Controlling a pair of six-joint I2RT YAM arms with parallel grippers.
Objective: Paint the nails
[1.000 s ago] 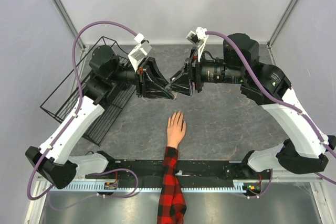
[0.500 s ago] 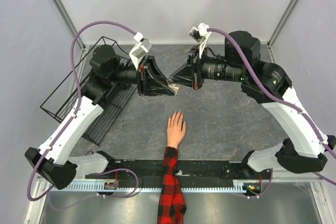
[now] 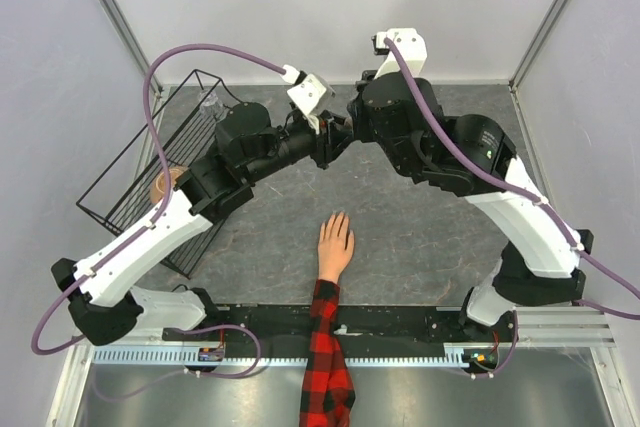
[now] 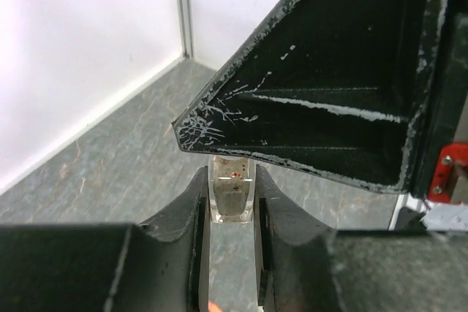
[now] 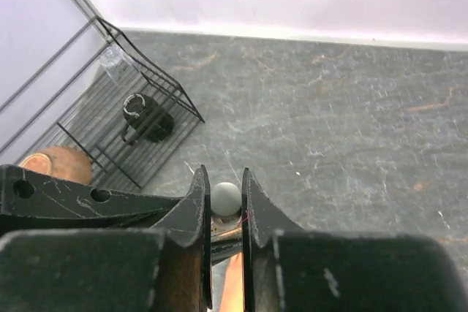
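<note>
Over the table (image 3: 420, 237), my right end effector (image 5: 223, 178) is right at the cap (image 5: 225, 198), left end effector (image 4: 231, 180) clamping the bottle (image 4: 232, 201); uncapping likely follows.

Nails (image 3: 336, 219): skin-toned, barely visible, on fingertips of hand (image 3: 335, 244) lying flat mid-table (image 3: 420, 237), fingers pointing away from arm bases.

Left claw (image 4: 231, 180) pinches a small clear bottle (image 4: 232, 199).
</note>
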